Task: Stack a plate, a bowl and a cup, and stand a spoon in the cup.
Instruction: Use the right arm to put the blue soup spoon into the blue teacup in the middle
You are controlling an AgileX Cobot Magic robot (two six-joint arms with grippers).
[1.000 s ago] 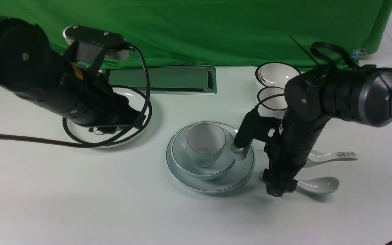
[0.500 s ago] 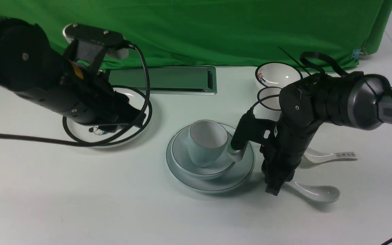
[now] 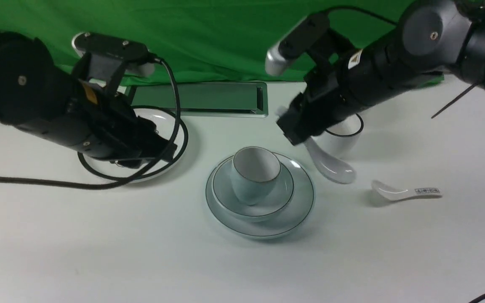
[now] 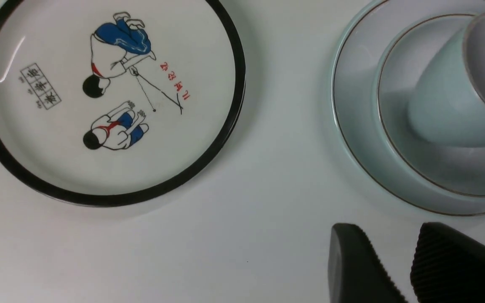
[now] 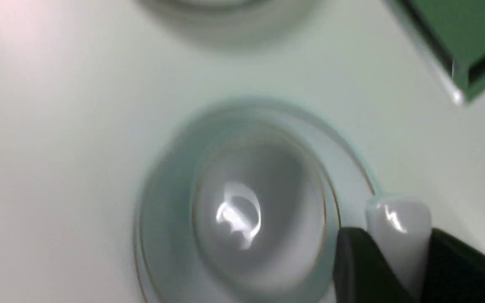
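The plate [image 3: 263, 227] sits at the table's middle with the bowl [image 3: 274, 200] on it and the cup [image 3: 254, 170] upright in the bowl. My right gripper [image 3: 295, 135] is shut on the handle of the plain white spoon [image 3: 331, 166]. It holds the spoon in the air just right of the cup, scoop hanging down. In the right wrist view the handle end [image 5: 394, 219] sticks out between the fingers [image 5: 354, 261], beside the blurred cup [image 5: 259, 210]. My left gripper [image 4: 387, 235] is slightly open and empty, well above the table beside the plate [image 4: 352, 97].
A black-rimmed plate with cartoon figures [image 3: 171, 162] lies under my left arm, also in the left wrist view [image 4: 107, 101]. A black-rimmed cup [image 3: 345, 141] stands behind the held spoon. A printed spoon [image 3: 406, 192] lies at the right. A metal-framed slot [image 3: 209, 99] is at the back.
My right gripper has lifted the plain spoon off the table at the front right and carried it up and back, to just right of the cup. My left arm has hardly moved.
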